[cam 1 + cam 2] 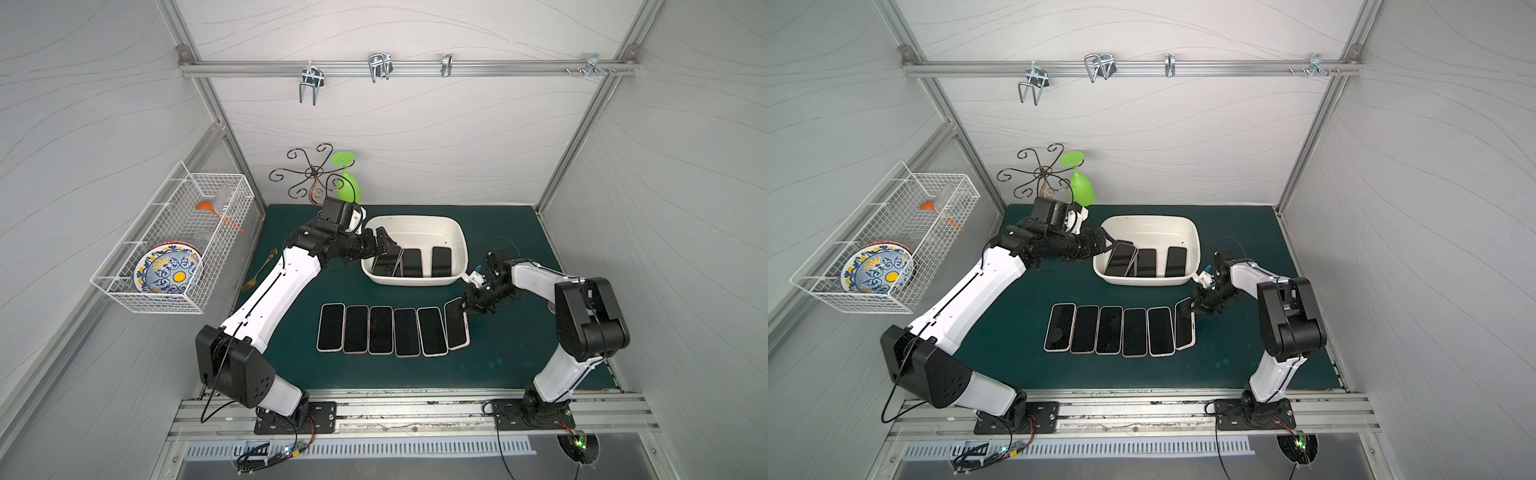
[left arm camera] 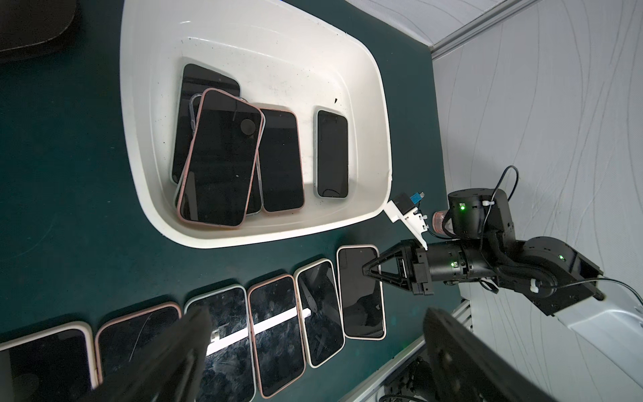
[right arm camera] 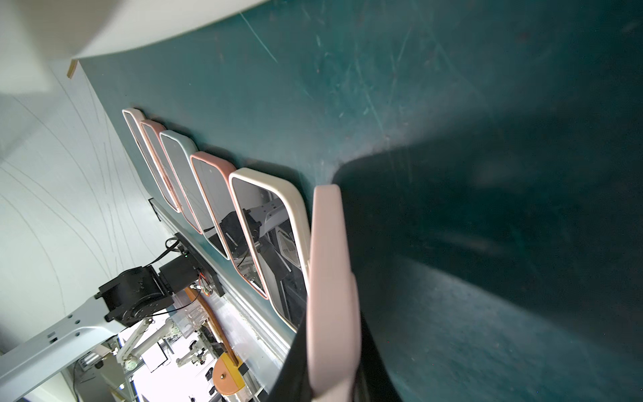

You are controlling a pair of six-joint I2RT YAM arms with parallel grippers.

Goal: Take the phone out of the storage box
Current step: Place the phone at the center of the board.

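The cream-white storage box [image 1: 457,232] [image 1: 1188,232] [image 2: 379,104] stands at the back of the green mat. Several dark-screened phones lie in it, one pink-cased phone [image 1: 386,264] [image 2: 221,156] stacked askew on others at its left end. My left gripper [image 1: 388,243] [image 1: 1115,243] [image 2: 316,315] hangs open over that left end, nothing between its fingers. My right gripper [image 1: 459,307] [image 1: 1187,307] [image 2: 365,269] [image 3: 330,365] is shut on the top end of a pale pink-cased phone [image 1: 457,330] [image 1: 1185,332] [image 3: 330,261]. That phone is tilted at the right end of a row of phones [image 1: 380,330].
A white wire basket [image 1: 137,303] on the left wall holds a patterned plate [image 1: 168,268]. A scrolled metal stand [image 1: 309,174] with an upturned green glass [image 1: 347,185] stands behind the left arm. A fork [image 1: 257,270] lies at the mat's left edge.
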